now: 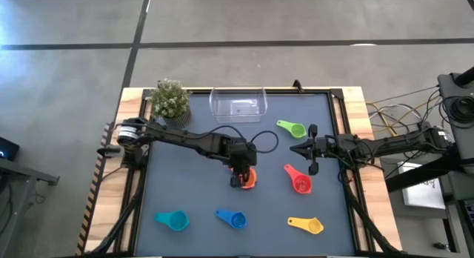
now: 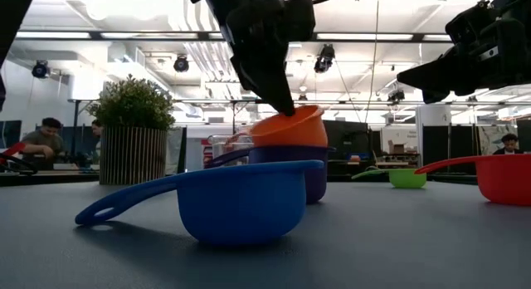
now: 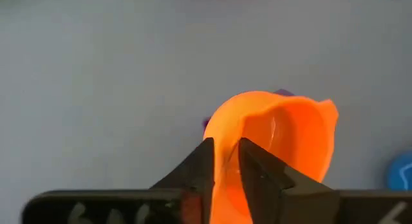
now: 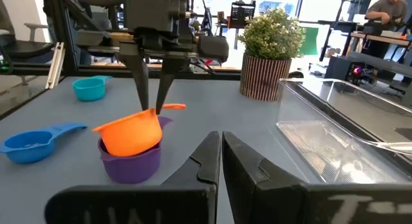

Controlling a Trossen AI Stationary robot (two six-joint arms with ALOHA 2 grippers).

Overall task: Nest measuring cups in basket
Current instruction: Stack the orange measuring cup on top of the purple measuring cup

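Left gripper open around the small round orange plastic measuring cup's rim — tilted in the purple plastic cup.
Light, stiff, slick — thin rim suits pinching; right gripper pressed together.

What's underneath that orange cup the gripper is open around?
A purple cup sits under the tilted orange cup, its rim between the left gripper's open fingers. The purple cup's inside is covered.

Ceiling lights are glowing over an open workshop, people are sitting at desks at nine o'clock, and grey floor is stretching beyond twelve.
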